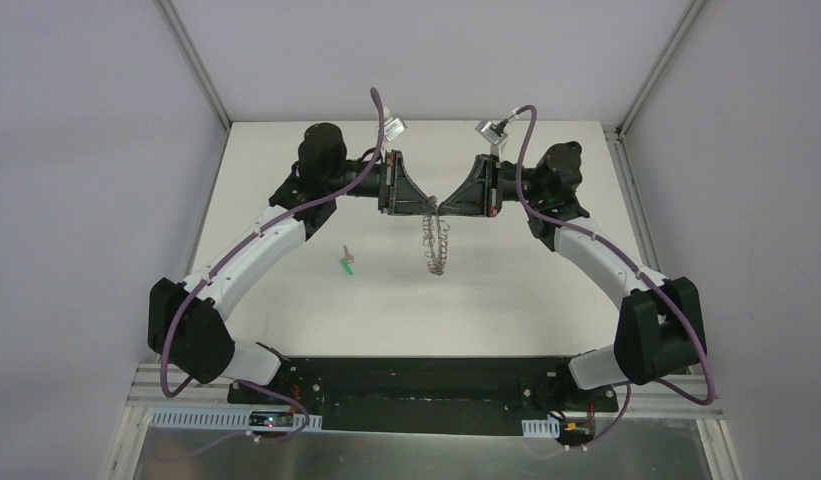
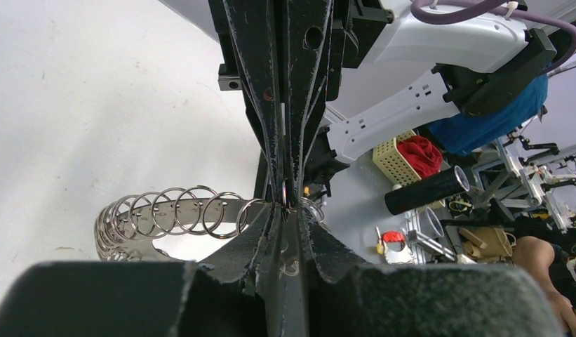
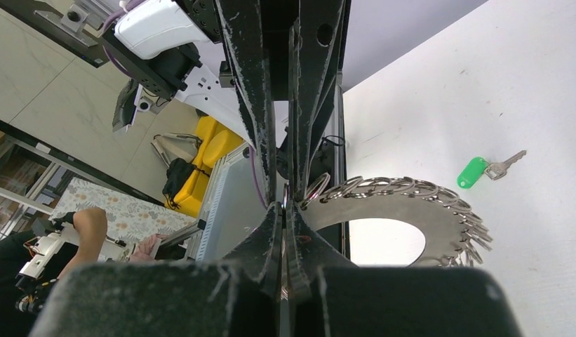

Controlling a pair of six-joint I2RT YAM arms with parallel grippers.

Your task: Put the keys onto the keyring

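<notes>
**Holding step, fetch to follow**

Closest in, the tiny silver key with a bright green plastic head [image 1: 348,264] lies on the white counter [image 1: 506,310], apart from both arms. Beyond it hangs the flat grey metal keyring fringed with wire loops [image 1: 435,245]. The left arm [image 1: 256,250] and right arm [image 1: 596,255] bow inward; left jaws and right jaws each pinch its top rim. A loop is likely being prised; next, one arm must fetch the key.

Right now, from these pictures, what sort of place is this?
Probably a robotics lab: a white table boxed in by plain walls, with cluttered equipment and a person beyond it.
</notes>
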